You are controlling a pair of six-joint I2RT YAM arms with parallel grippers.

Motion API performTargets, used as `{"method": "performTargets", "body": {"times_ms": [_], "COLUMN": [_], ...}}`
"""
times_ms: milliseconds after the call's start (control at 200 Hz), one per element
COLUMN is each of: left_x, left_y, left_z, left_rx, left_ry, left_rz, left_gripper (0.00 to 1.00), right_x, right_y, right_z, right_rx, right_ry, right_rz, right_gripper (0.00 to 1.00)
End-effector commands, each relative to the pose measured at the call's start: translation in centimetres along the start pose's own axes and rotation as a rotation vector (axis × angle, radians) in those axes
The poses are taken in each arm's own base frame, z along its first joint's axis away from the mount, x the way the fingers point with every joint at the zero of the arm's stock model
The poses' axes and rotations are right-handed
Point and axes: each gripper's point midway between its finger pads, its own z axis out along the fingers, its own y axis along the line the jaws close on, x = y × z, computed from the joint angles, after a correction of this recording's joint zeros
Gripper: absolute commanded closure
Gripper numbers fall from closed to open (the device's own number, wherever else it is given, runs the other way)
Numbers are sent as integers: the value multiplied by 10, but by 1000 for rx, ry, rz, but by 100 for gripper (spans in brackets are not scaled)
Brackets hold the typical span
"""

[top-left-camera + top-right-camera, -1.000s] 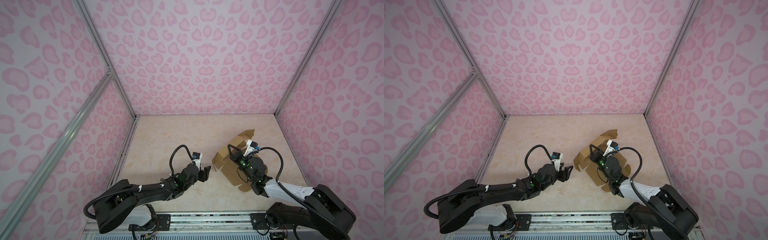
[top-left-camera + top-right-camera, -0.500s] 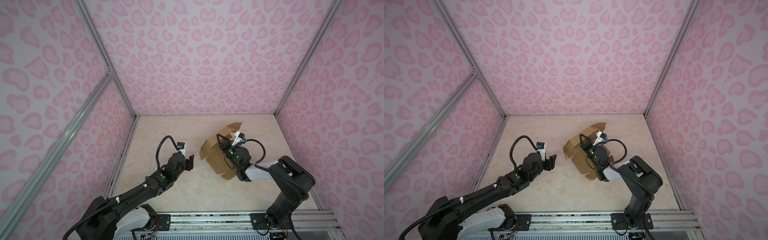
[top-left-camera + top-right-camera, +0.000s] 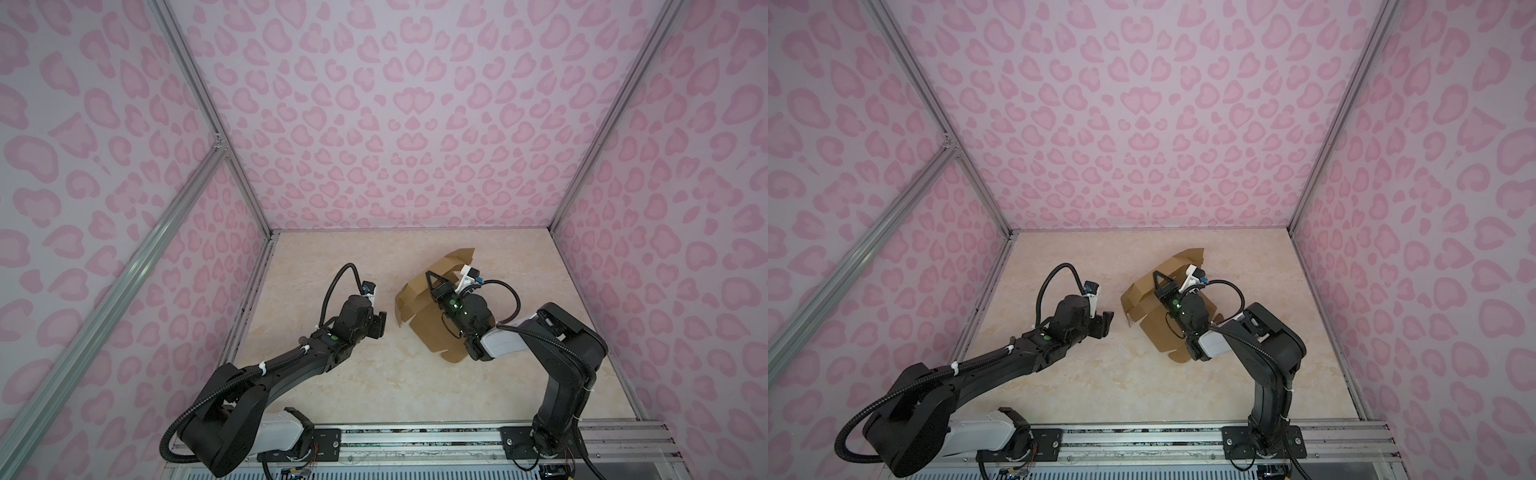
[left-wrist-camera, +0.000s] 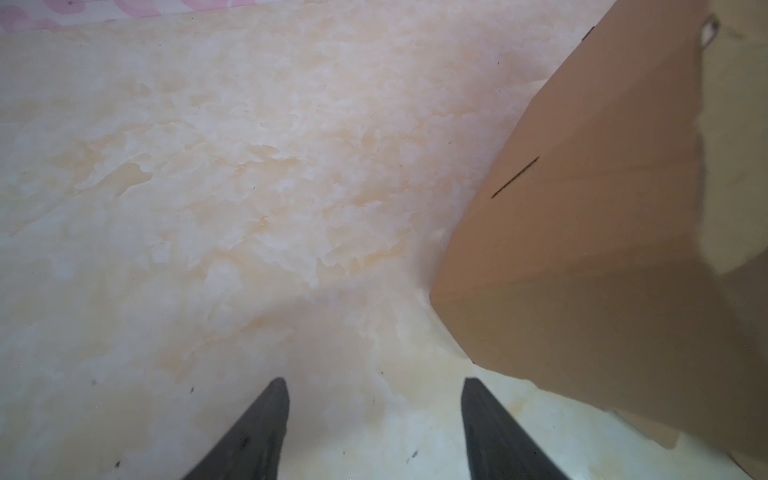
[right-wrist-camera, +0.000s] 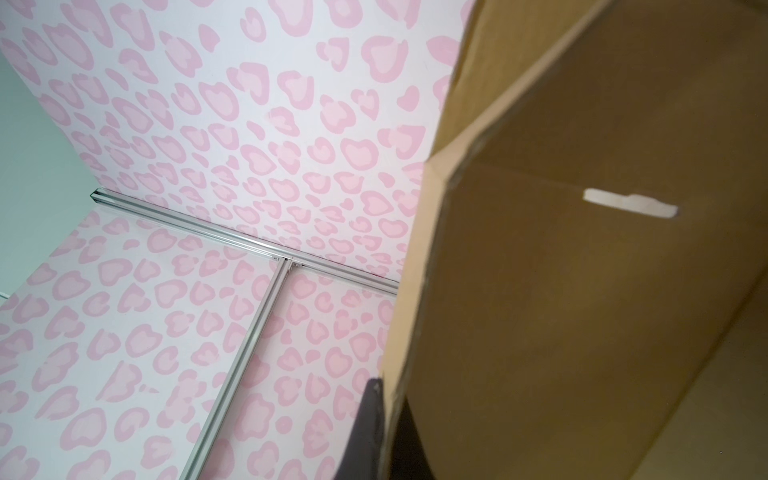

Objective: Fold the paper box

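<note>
The paper box (image 3: 424,332) is half-folded, right of the floor's middle, one panel tipped up. The right gripper (image 5: 384,419) is pinched tight on that panel's edge. The left gripper (image 4: 374,415) is empty with jaws apart, and the box sits just off at its 2 o'clock, so the left arm's the free one to reach in.

The paper box (image 3: 426,330) is plain brown kraft cardboard, matt and unprinted, with rough fibrous cut edges visible in the right wrist view (image 5: 582,291). The table (image 3: 374,382) has a smooth, cream, marble-patterned surface with a faint sheen. The walls (image 3: 395,124) look like matt printed sheet, pink hearts on pale lilac. The frame rails (image 3: 104,307) are brushed silver metal. Both arms are matt black with some white casing.
</note>
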Motion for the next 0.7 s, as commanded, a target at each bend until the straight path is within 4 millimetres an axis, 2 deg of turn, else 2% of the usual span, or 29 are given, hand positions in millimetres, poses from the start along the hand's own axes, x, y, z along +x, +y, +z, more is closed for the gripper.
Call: {"method": "performTargets", "body": {"times_ms": [0,150,555,695], "left_x": [-11,-12,-12,-16], "left_y": [-10,-12,-25,-32], "left_z": [9,19,43,45], "left_rx": [47,49,96,120], "left_ry": [-46,-40,-23,-38], "left_rz": [25,44,74,82], "left_gripper": [32,32,32,32], "right_x": [2,2,6,7], "right_y": [-10,-23,-27,-28], "right_z": [-2,-4,-1,-1], "right_rx": [15,39,47,48], "right_ry": [11,17,42,50], "right_rz": [-1,10,-12,-16], "right_gripper": [94,94,93,93]}}
